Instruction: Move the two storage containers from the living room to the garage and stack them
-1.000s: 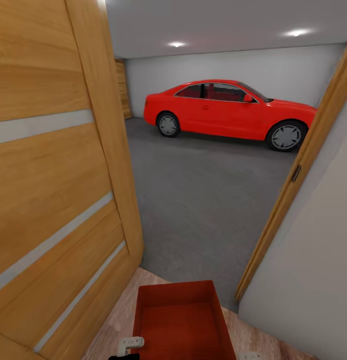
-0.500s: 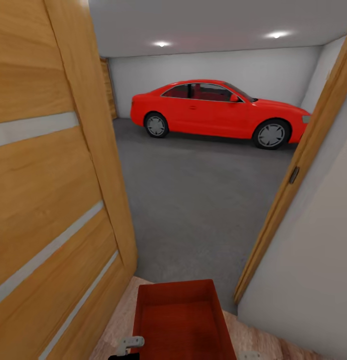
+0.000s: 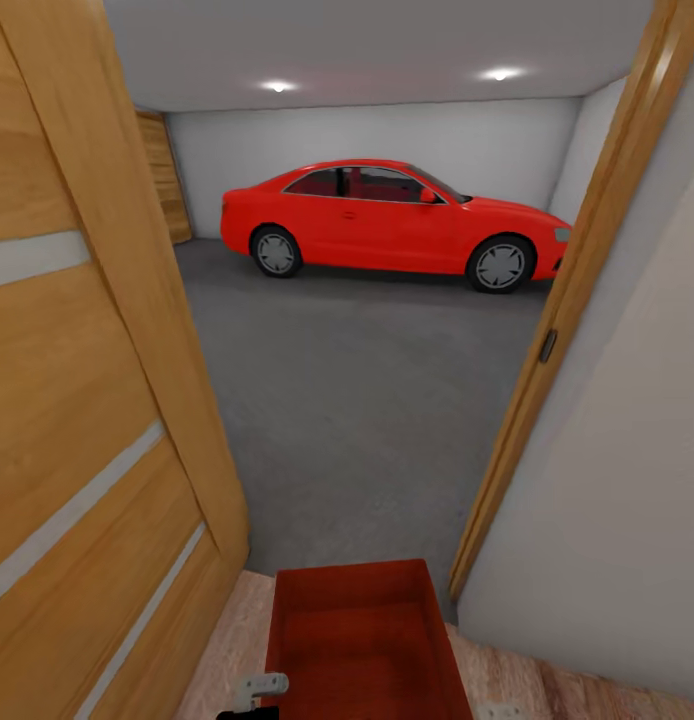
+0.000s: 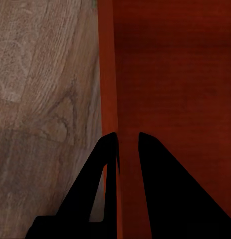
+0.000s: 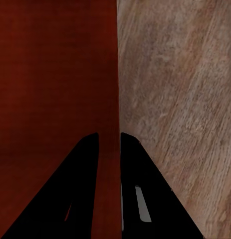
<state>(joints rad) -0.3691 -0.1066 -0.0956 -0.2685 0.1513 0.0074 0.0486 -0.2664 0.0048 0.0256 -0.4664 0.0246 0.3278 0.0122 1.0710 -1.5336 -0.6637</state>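
Doorway scene from the head camera: one orange-red storage container sits at the bottom centre of the frame, open side up, above a strip of light wood plank floor. One wooden door with pale stripes fills the left side, and a wooden door frame slants down the right beside a pale wall. Through the opening lies the garage, with a dark grey floor across the middle, one red car side-on in the upper centre, and two ceiling spotlights near the top. A small pale part of the left gripper shows at the container's lower left edge. In the left wrist camera, the left gripper's two dark fingers stand one on each side of the container's thin wall, nearly closed and pinching it, with wood planks in the left half of the frame. In the right wrist camera, the right gripper likewise clamps the container's opposite wall between two dark fingers, nearly closed, with wood planks filling the right half.
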